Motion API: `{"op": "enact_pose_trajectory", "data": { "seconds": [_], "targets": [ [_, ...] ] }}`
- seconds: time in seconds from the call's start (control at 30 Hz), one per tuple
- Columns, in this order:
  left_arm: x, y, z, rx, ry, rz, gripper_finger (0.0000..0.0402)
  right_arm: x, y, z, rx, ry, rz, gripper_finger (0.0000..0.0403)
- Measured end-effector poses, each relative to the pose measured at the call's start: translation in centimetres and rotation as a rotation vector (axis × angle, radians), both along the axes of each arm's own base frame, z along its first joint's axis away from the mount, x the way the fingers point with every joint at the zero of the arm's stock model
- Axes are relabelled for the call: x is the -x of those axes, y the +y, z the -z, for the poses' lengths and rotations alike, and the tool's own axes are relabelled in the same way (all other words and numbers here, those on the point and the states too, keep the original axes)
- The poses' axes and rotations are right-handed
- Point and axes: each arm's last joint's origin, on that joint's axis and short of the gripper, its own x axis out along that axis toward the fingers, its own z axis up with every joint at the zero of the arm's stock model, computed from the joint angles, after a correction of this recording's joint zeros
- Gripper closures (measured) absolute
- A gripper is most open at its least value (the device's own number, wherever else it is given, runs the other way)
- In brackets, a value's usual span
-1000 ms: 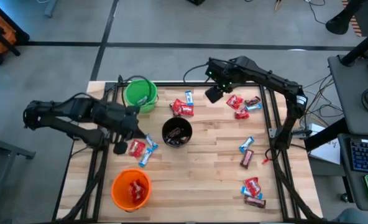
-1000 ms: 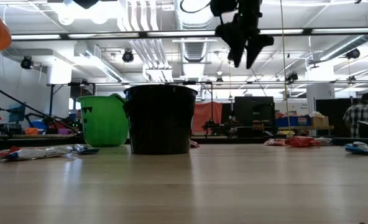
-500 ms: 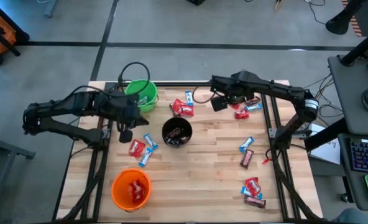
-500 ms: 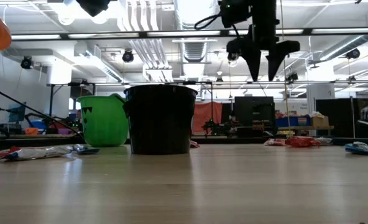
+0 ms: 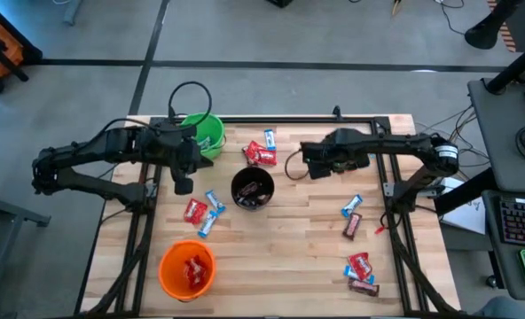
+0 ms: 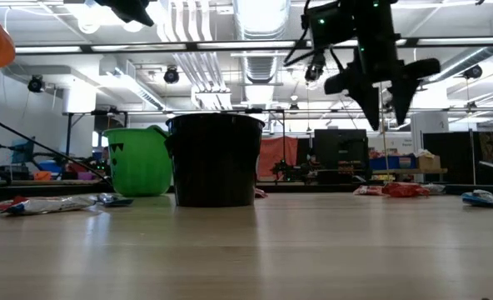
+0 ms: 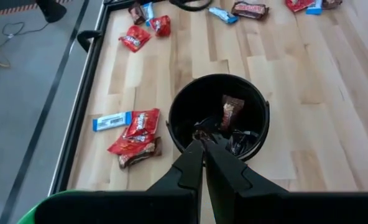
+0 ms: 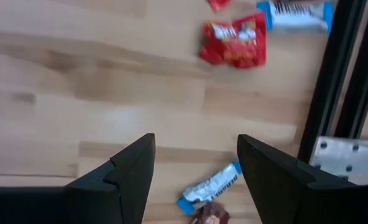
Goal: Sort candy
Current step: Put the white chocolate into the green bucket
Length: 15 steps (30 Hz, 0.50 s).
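Candy lies scattered on the wooden table (image 5: 289,239): red (image 5: 194,211) and blue (image 5: 214,202) pieces by the left arm, a red and blue pair (image 5: 262,155) at the far middle, and blue (image 5: 352,205) and brown (image 5: 352,226) pieces on the right. My left gripper (image 7: 204,146) is shut with nothing in it and hovers between the green cup (image 5: 205,133) and the black cup (image 7: 218,118), which holds brown candy. My right gripper (image 8: 196,155) is open and points down above bare wood, between a red candy (image 8: 234,43) and a blue one (image 8: 209,186). It hangs high over the table in the low view (image 6: 388,100).
An orange cup (image 5: 187,268) with red candy inside stands near the front left. More candy (image 5: 360,273) lies at the front right. A black frame rail (image 8: 333,81) runs along the table's right side, close to my right gripper.
My right gripper has come down and moved toward the table's near edge, rolling at the wrist, and stays open. My left gripper has swung a little toward the far edge, away from the red and blue candy, and stays shut.
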Motion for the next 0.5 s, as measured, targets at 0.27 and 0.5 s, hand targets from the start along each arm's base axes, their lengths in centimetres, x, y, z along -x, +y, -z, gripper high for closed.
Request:
{"op": "enact_pose_trajectory", "data": {
  "seconds": [0.27,0.5],
  "targets": [
    [0.0,0.0,0.0,0.029,-0.007,-0.026,0.0401,1.2,2.7,0.6,0.019,-0.009,0.069,0.0181],
    [0.0,0.0,0.0,0.045,-0.009,-0.041,0.0401,1.5,4.1,0.1,0.038,-0.073,0.137,0.0181]
  ]
}}
